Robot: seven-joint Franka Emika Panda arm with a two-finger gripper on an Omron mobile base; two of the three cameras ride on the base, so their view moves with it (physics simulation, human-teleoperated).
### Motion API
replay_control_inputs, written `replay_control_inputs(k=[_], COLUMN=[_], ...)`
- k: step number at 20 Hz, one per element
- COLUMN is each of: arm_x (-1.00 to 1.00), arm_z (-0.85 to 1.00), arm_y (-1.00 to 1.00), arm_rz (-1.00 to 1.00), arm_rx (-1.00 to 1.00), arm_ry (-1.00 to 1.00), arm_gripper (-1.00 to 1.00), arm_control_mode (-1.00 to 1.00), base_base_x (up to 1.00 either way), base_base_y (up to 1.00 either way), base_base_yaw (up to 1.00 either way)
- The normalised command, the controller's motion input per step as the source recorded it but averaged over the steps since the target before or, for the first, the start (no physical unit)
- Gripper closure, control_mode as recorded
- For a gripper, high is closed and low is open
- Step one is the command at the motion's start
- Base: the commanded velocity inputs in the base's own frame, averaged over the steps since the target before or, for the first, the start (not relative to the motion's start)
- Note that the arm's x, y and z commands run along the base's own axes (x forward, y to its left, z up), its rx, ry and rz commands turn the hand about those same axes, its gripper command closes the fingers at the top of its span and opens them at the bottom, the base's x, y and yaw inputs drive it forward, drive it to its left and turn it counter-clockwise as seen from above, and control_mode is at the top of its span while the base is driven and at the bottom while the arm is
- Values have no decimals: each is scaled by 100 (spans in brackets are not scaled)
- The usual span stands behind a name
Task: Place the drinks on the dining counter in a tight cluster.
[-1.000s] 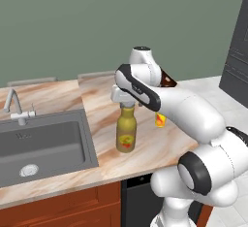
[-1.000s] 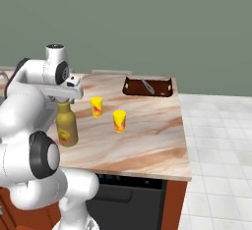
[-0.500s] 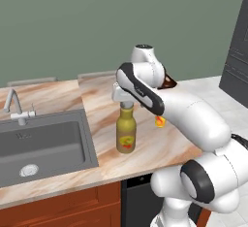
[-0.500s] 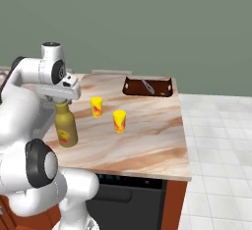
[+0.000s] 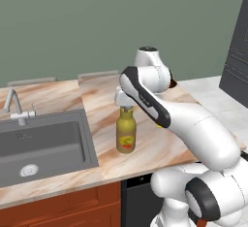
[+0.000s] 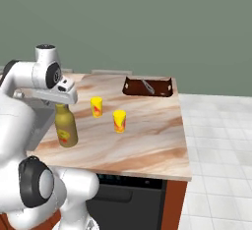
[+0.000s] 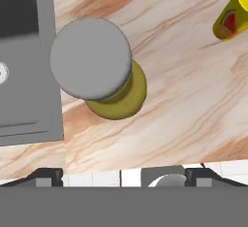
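Note:
A fat olive-yellow bottle (image 5: 126, 135) with a grey cap stands upright on the marbled dining counter (image 5: 103, 105), just right of the sink (image 5: 43, 142). My gripper (image 5: 125, 103) hangs straight over its cap, open and holding nothing. In the right base view the same bottle (image 6: 65, 131) stands under the gripper (image 6: 62, 98). Looking down from the hand, the grey cap (image 7: 90, 58) is close below, with the bottle's olive shoulder (image 7: 131, 95) showing beside it. The gripper (image 7: 123, 175) has its tips wide apart at the bottom edge.
Two small yellow cups (image 6: 96, 106) (image 6: 119, 121) stand to the bottle's right. A brown tray (image 6: 147, 87) with a utensil sits at the counter's far end. A silver tap (image 5: 15, 108) stands behind the sink. A dark appliance front (image 6: 128, 202) lies under the counter's front edge.
The arm's upper links have swung slightly to the left. The open hand stays over the bottle, which has not moved.

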Motion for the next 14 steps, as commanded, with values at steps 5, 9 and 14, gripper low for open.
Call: replay_control_inputs(k=[5,9,14], arm_x=[-42,-41,-36], arm_z=[0,0,0], arm_y=[-39,-39,-37], arm_rz=[0,0,0], arm_rx=[0,0,0], arm_ry=[-9,-4,-4], arm_gripper=[-100,-100,-100], arm_control_mode=[-100,-100,-100], base_base_x=[0,0,0], base_base_y=[0,0,0], base_base_yaw=[0,0,0])
